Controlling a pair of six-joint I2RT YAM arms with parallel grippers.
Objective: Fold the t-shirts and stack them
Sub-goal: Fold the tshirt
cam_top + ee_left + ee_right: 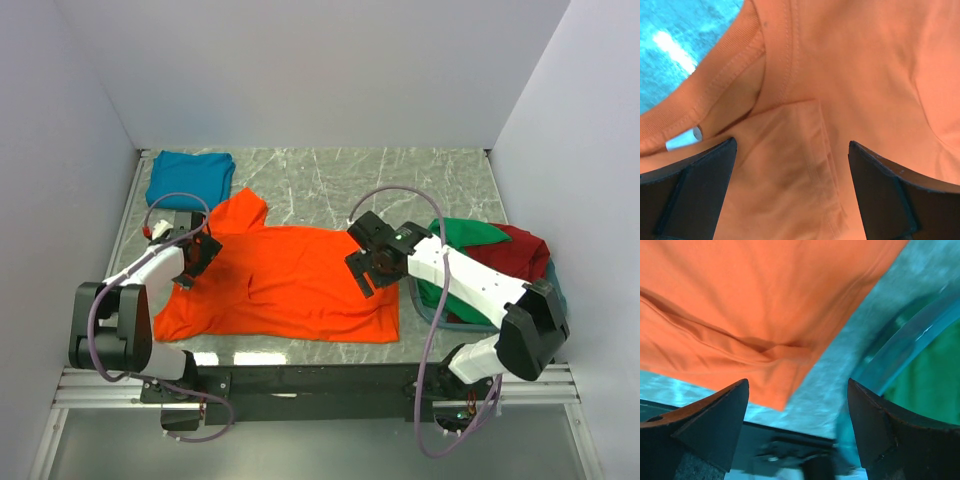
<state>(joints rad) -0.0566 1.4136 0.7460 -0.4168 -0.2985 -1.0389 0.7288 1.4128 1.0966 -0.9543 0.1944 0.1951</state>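
The bright orange t-shirt (285, 283) lies spread on the marble table, collar end to the left. My left gripper (193, 258) is open right over its collar and sleeve area; the left wrist view shows the orange cloth (850, 75) with collar seams between the open fingers. My right gripper (368, 266) is open above the shirt's right hem; the right wrist view shows the hem corner (785, 385) below. A folded teal blue t-shirt (190, 179) lies at the back left. The green t-shirt (462, 235) and the dark red t-shirt (520, 252) lie in the basket at right.
The grey-blue plastic basket (428, 306) stands at the table's right side, its rim in the right wrist view (910, 347). White walls enclose the table on three sides. The black mounting rail (320, 380) runs along the near edge.
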